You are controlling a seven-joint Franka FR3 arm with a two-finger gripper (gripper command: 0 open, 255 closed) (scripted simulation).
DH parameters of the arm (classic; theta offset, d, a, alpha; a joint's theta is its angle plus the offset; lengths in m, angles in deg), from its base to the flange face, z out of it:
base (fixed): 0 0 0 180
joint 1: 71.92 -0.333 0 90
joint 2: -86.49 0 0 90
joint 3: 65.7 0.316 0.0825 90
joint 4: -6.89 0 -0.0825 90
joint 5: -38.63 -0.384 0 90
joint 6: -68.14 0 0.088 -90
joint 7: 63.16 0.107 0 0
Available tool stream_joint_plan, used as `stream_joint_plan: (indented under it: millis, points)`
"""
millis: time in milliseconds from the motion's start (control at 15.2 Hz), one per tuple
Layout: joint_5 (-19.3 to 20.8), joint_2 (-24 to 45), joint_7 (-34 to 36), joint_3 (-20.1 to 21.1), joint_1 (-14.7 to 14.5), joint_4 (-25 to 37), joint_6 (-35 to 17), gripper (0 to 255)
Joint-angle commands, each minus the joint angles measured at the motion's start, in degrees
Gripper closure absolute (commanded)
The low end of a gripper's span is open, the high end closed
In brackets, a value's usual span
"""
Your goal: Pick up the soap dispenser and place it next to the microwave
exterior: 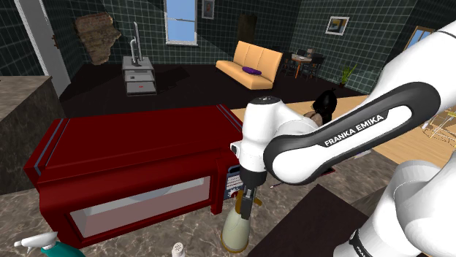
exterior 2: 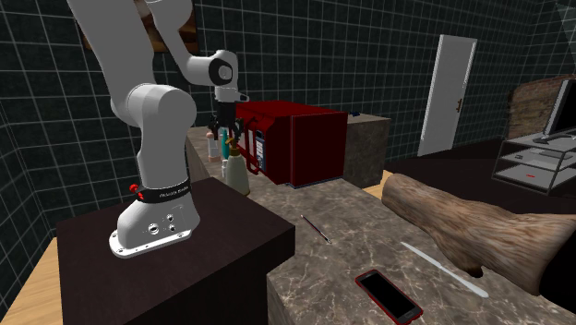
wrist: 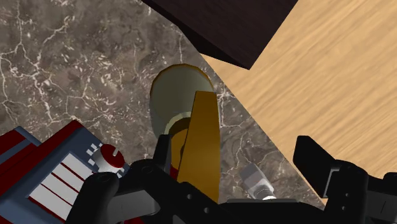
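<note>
The soap dispenser (exterior: 235,232) has a cream body and a golden pump, and stands on the marble counter just off the red microwave's (exterior: 131,160) front corner. My gripper (exterior: 247,206) hangs straight over it, at the pump. In the wrist view the golden spout (wrist: 198,143) lies between the fingers, close beside one finger (wrist: 161,149), while the other finger (wrist: 313,156) stands well apart from it. The gripper (wrist: 238,153) is open. From the second exterior view the dispenser (exterior 2: 237,172) sits under the gripper (exterior 2: 224,129), in front of the microwave (exterior 2: 300,143).
The dark stand (exterior: 314,219) borders the dispenser closely. A teal spray bottle (exterior: 44,248) and a small white knob (exterior: 177,250) lie near the counter's front. Other bottles (exterior 2: 214,143) crowd behind. A phone (exterior 2: 388,294), a thin rod (exterior 2: 316,229) and a brown log-like object (exterior 2: 462,222) lie farther along.
</note>
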Motion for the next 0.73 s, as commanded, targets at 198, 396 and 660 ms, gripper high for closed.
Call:
stream_joint_plan:
  millis: [198, 396, 660]
  points:
    - [0.16, -4.85, -0.33, -1.24, 0.07, 3.12, 8.0, 0]
    - [0.16, -4.85, -0.33, -1.25, 0.06, 3.11, 8.0, 0]
    - [0.16, -4.85, -0.33, -1.25, 0.06, 3.12, 8.0, 0]
